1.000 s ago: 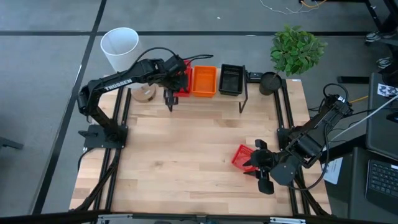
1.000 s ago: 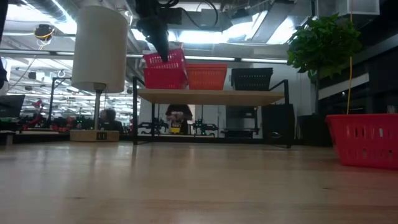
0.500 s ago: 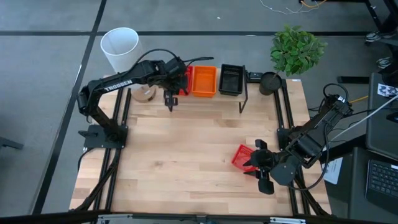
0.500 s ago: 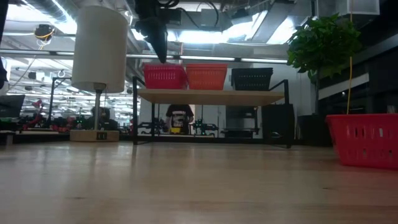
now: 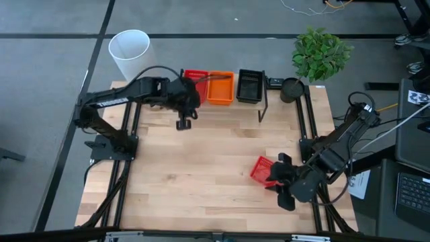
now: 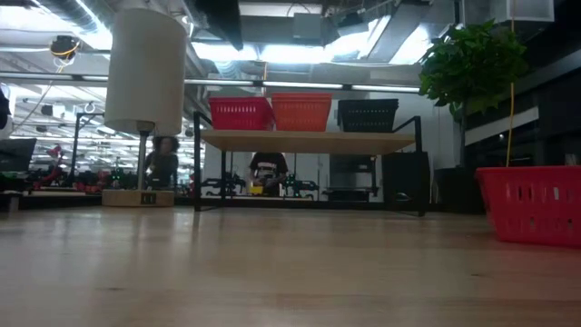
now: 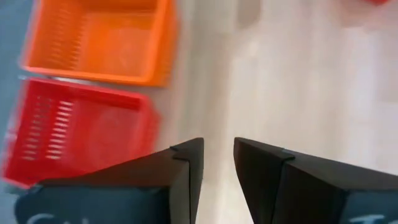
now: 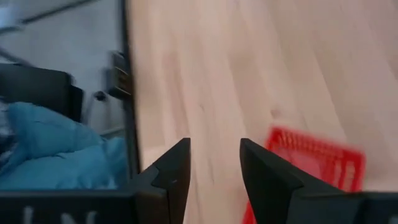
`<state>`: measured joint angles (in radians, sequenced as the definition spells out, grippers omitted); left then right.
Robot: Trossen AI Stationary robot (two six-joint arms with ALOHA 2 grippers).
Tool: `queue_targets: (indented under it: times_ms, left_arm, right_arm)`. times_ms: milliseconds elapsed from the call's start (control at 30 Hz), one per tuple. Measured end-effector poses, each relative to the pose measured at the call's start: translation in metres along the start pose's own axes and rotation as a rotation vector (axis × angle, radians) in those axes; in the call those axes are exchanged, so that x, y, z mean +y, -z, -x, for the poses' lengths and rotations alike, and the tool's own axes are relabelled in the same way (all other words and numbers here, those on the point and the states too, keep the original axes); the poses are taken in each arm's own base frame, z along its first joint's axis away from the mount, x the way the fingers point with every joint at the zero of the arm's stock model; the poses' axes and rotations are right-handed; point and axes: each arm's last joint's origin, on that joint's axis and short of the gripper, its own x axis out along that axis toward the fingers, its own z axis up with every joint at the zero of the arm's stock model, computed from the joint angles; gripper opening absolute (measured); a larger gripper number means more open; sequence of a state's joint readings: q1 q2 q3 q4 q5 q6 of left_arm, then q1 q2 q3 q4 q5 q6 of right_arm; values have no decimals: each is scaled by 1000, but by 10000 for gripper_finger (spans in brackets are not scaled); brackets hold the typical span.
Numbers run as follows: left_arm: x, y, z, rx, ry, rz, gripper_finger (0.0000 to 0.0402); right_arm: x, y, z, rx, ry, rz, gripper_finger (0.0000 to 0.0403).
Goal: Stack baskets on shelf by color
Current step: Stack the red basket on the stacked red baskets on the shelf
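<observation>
On the shelf (image 5: 228, 101), along the table's far edge, stand red baskets (image 5: 194, 75), orange baskets (image 5: 220, 87) and black baskets (image 5: 250, 85) side by side. In the low view the red (image 6: 241, 113), orange (image 6: 302, 111) and black baskets (image 6: 368, 114) rest level on the shelf board (image 6: 309, 140). My left gripper (image 5: 182, 121) hangs open in front of the shelf's left end, above the table, touching nothing; its wrist view shows the red (image 7: 74, 134) and orange baskets (image 7: 99, 37) ahead. One more red basket (image 5: 263, 168) sits on the table near its right edge. My right gripper (image 5: 278, 181) is open just right of it.
A white lamp shade (image 5: 130, 50) on a wooden base stands at the far left corner. A potted plant (image 5: 321, 54) stands at the far right corner. The wide middle of the tabletop (image 5: 208, 161) is bare wood. In the low view a person (image 6: 163, 162) shows in the room behind.
My left gripper has let go of a red basket on the shelf. The basket was tilted on the red stack a second ago and now lies level on it. The gripper has risen and drawn back toward the table's near edge.
</observation>
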<state>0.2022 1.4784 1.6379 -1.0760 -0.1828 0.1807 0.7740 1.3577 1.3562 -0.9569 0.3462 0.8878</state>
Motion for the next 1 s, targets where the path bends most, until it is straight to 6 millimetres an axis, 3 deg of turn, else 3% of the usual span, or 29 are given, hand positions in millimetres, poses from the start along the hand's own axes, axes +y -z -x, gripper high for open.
queue_targets:
  times_ms: [233,367,567,833,1000]
  left_arm:
    - [-39,2,12,26,130,25,78]
    - [-55,0,16,11,161,-2,78]
    - [-72,0,22,2,193,8,78]
    - [-94,-3,14,18,227,-6,78]
    - [-106,-6,7,38,237,20,78]
  right_arm:
    - [-4,47,-33,288,57,-334,138]
    - [2,64,-32,353,73,-480,138]
    - [8,93,-32,413,113,-536,138]
    - [-20,138,-70,500,291,-669,138]
    - [-42,156,-82,486,424,-776,138]
